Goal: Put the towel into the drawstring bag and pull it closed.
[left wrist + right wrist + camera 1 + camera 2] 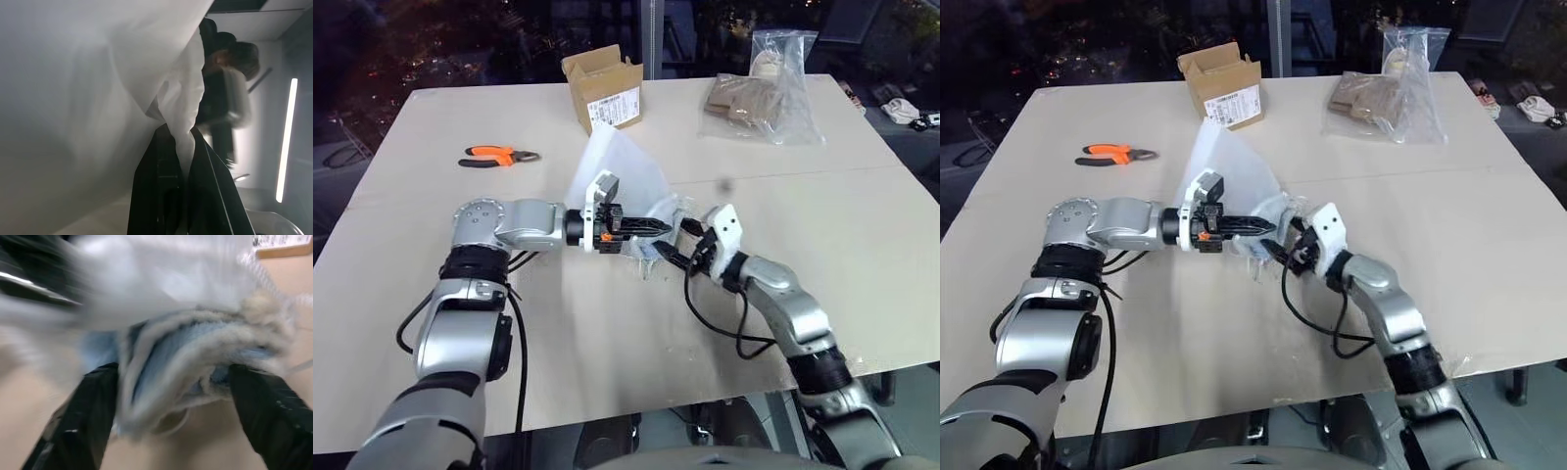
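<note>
Stuffing is the step in hand: the small light-blue fluffy towel (195, 362) sits at the mouth of the translucent frosted-white drawstring bag (612, 162), partly under the bag's film and partly still outside it, low over the pale table (862, 225). The left gripper (651, 228) has its jaws pinched tight on a gathered fold of the bag's edge, and from that pinch the rest of the pouch stands up and back as a peaked sheet. The right gripper (677, 245) faces it from just beside, jaws standing wide apart on either side of the rumpled towel; its wrist view shows one black finger (80, 426) at each flank of the cloth, near but not plainly pressing it, so I judge the towel let go rather than held.

How deep the towel lies in the bag I cannot tell; a good part of it looks to be at or outside the opening. The next move would call for pushing that bunched cloth further in past the rim while the left jaws keep the edge lifted. After that the thin white cords (266, 279) have to be found and pulled, and they are slight and partly lost against the film.
</note>
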Action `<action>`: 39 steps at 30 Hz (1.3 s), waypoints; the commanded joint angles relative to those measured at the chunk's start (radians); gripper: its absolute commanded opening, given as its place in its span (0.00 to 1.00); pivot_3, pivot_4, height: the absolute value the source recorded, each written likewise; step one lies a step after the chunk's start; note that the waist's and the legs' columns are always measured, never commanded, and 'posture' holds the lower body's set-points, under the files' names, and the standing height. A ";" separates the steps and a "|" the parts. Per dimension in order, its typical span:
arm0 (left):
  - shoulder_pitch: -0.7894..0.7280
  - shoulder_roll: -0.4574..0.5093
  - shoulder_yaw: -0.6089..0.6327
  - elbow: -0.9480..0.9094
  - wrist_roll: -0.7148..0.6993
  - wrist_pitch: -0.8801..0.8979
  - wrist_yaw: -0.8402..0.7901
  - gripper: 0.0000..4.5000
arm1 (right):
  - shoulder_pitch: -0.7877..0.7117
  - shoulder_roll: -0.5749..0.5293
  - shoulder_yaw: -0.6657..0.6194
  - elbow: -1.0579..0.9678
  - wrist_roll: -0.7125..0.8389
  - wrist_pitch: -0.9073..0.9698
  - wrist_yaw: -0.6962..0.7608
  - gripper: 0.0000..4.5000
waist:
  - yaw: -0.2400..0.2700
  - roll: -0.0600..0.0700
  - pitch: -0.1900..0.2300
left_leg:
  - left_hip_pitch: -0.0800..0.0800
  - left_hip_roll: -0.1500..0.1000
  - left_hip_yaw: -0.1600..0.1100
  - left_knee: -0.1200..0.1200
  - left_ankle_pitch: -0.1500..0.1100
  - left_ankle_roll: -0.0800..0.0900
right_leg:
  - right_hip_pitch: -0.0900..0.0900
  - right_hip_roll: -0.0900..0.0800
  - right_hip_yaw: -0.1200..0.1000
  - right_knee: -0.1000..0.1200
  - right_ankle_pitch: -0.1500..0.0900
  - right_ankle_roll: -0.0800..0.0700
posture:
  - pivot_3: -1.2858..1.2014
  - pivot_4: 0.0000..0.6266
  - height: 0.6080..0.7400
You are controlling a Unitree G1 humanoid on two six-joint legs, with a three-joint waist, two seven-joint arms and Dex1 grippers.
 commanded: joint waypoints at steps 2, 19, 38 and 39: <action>-0.035 0.058 0.042 -0.117 0.216 -0.013 -0.189 0.00 | 0.013 -0.102 -0.071 -0.259 0.138 0.156 0.044 0.80 | -0.001 0.000 0.000 | 0.001 0.000 0.000 0.000 0.000 0.000 | 0.000 0.001 -0.002 0.000 0.000 0.000 | 0.52 0.24 1.00; -0.144 0.171 -0.150 -0.246 0.892 -0.197 -0.959 0.00 | -0.220 -0.001 -0.011 0.276 -0.131 0.015 -0.127 0.80 | -0.003 0.000 0.002 | -0.003 0.001 0.003 -0.001 0.000 0.000 | -0.006 0.004 0.001 0.000 0.000 0.000 | 0.52 0.24 1.00; -0.111 0.172 -0.124 -0.307 1.054 -0.202 -1.074 0.00 | -0.445 0.182 -0.045 0.744 -0.247 -0.237 -0.256 0.53 | -0.006 -0.001 0.001 | -0.015 0.001 0.003 0.001 0.001 0.000 | -0.017 0.003 0.000 0.002 0.000 0.000 | 0.52 0.24 1.00; -0.110 0.170 -0.127 -0.309 1.064 -0.210 -1.079 0.00 | -0.449 0.185 -0.044 0.755 -0.249 -0.255 -0.252 0.46 | -0.007 -0.001 0.001 | -0.015 0.001 0.002 0.001 0.001 0.000 | -0.017 0.003 0.000 0.002 0.000 0.000 | 0.52 0.24 1.00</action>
